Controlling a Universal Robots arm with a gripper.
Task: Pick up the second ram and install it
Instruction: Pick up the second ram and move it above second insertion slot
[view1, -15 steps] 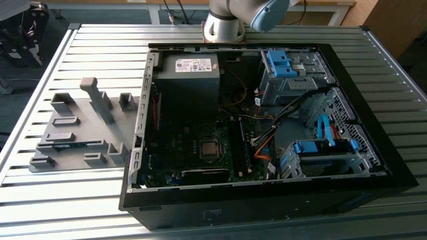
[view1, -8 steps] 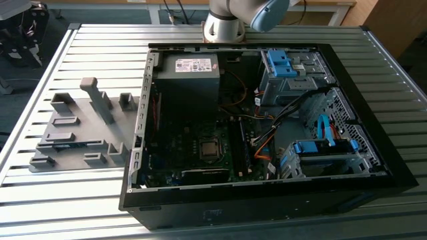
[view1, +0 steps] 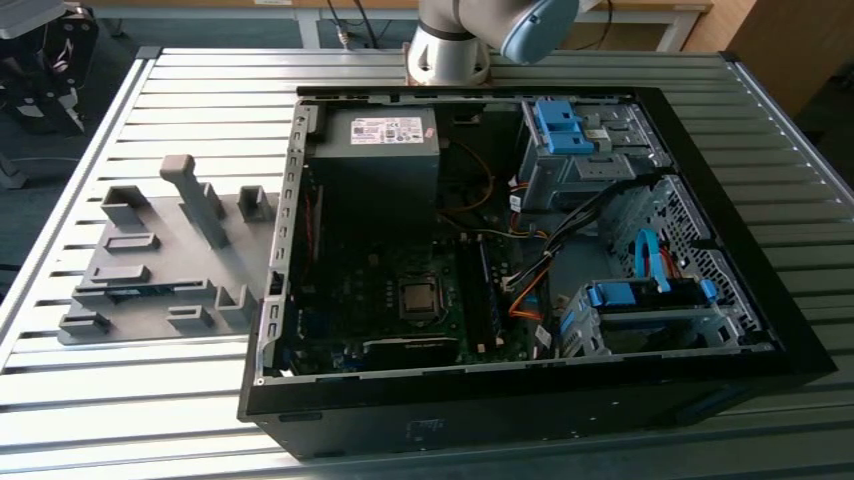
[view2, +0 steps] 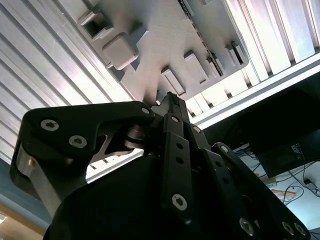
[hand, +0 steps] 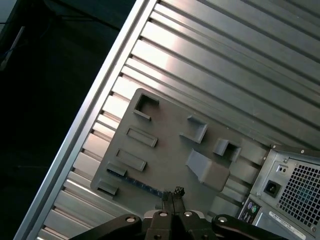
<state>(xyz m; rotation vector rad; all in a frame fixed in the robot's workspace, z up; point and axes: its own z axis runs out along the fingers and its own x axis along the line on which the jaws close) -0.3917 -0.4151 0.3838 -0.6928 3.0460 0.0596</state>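
Second ram (view1: 140, 290) on tray (view1: 167, 225) beside case (view1: 534, 400)

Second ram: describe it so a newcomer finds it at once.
On the slatted table, beside the open PC case toward the exterior view's left, sits a grey holder plate. The ram stands on edge on it, in the half nearer the camera: the only thin dark-blue strip among grey plastic blocks.
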